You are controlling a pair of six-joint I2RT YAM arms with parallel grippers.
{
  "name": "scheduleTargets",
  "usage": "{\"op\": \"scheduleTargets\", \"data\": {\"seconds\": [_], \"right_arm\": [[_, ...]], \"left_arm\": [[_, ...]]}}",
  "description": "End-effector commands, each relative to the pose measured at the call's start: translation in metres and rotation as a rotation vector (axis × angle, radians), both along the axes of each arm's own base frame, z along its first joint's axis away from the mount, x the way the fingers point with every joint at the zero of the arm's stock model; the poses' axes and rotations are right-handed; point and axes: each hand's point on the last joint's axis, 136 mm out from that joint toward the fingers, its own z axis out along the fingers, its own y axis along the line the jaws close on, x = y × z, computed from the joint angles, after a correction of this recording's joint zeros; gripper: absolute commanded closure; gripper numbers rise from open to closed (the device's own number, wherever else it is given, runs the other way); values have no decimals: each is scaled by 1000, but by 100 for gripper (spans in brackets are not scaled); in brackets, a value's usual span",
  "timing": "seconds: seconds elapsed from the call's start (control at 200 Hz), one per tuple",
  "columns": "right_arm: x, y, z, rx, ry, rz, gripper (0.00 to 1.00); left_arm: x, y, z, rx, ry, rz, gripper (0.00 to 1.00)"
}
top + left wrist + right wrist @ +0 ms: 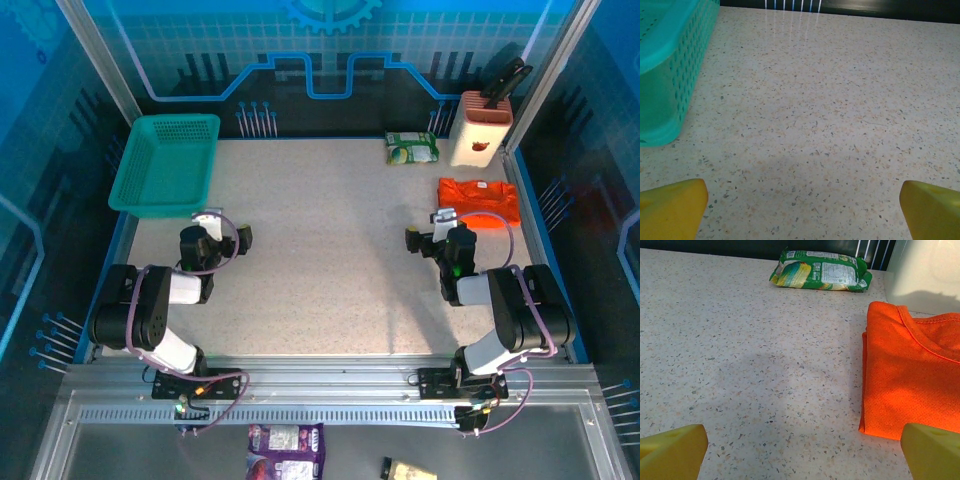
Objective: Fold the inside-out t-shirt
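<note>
Right wrist view, t-shirt (910,380) just ahead-right of right tool (802,452), spread wide, empty, left tool (802,205) likewise.

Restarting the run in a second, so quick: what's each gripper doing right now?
Left gripper: open, holding nothing.
Right gripper: open, holding nothing; the orange t-shirt lies ahead to its right.

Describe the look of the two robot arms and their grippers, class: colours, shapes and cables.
Both the left arm and right arm have chunky black rounded joints joined by white links. A thin lilac cable loops by each wrist and trails at each base. The left gripper and right gripper are black and white from above; their fingertips are bright yellow wedges.
</note>
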Motion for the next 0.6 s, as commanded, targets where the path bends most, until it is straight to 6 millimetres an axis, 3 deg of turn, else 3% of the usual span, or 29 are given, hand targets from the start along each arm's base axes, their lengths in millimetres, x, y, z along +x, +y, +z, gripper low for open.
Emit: {"op": "scheduleTargets", "data": {"seconds": [0.0, 0.545, 0.595], "right_arm": [[10, -4, 15, -2, -49, -24, 0], [10, 1, 14, -25, -46, -10, 0], [9, 10, 14, -31, -47, 38, 0]], "left_arm": [[8, 0, 15, 4, -54, 2, 1], [8, 0, 14, 6, -53, 1, 1], [8, -1, 15, 6, -56, 1, 1]]}}
